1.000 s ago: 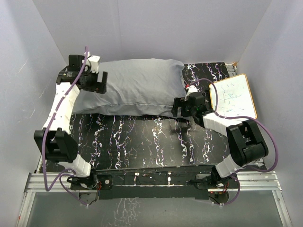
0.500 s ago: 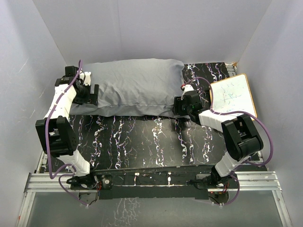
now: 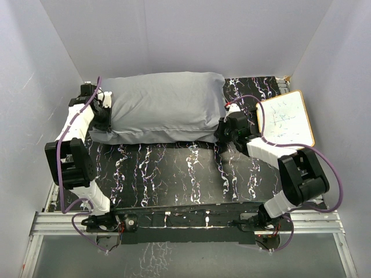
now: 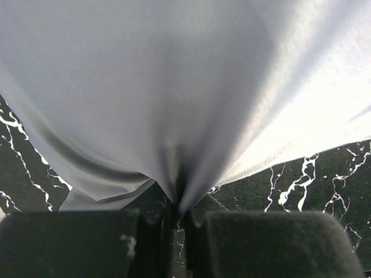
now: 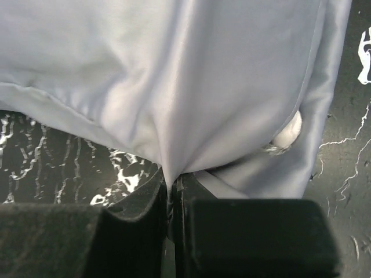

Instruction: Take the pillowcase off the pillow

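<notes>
The grey pillowcase (image 3: 162, 107) covers the pillow across the far half of the black marbled table (image 3: 174, 171). My left gripper (image 3: 103, 119) is shut on a pinch of the pillowcase (image 4: 185, 104) at its left end; the fabric fans out from between the fingers (image 4: 75, 243). At the right end my right gripper (image 3: 223, 134) is shut on a fold of the pillowcase (image 5: 174, 87) near its lower corner. A small white patch of the pillow (image 5: 288, 134) shows through the opening at the hemmed edge in the right wrist view.
A small whiteboard (image 3: 285, 119) leans at the right side of the table. White walls close in on the back, left and right. Purple cables loop off both arms.
Both grippers have closed on the pillowcase. The left arm moved in toward the left end, and the pillow's ends now look slightly bunched and lifted.
</notes>
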Robot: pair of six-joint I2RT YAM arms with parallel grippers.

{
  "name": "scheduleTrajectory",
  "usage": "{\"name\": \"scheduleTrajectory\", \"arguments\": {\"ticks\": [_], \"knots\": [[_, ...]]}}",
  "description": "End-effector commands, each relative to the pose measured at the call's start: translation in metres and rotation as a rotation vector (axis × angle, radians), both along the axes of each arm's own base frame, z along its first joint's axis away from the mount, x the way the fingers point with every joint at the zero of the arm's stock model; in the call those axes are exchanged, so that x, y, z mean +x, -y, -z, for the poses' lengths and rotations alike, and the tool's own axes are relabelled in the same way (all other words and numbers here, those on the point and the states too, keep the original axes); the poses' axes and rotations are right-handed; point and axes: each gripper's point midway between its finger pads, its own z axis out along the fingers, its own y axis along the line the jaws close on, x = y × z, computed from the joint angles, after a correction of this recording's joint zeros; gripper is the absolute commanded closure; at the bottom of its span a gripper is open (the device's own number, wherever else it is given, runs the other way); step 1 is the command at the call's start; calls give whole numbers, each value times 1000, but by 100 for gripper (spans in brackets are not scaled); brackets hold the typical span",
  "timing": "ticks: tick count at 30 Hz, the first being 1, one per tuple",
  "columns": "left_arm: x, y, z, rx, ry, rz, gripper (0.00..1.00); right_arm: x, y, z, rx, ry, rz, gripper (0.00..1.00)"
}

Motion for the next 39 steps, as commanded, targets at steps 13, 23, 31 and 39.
{"name": "scheduleTrajectory", "arguments": {"ticks": [13, 23, 31, 39], "knots": [[-49, 29, -220, -57, 430, 51, 100, -67, -8, -175, 148, 281, 26, 92], [-17, 11, -323, 8, 675, -41, 100, -51, -5, -282, 207, 363, 108, 92], [36, 5, -246, 24, 495, -71, 100, -5, -28, -239, 172, 213, 98, 92], [81, 21, -217, 157, 480, -53, 100, 35, -19, -226, 218, 156, 104, 92]]}}
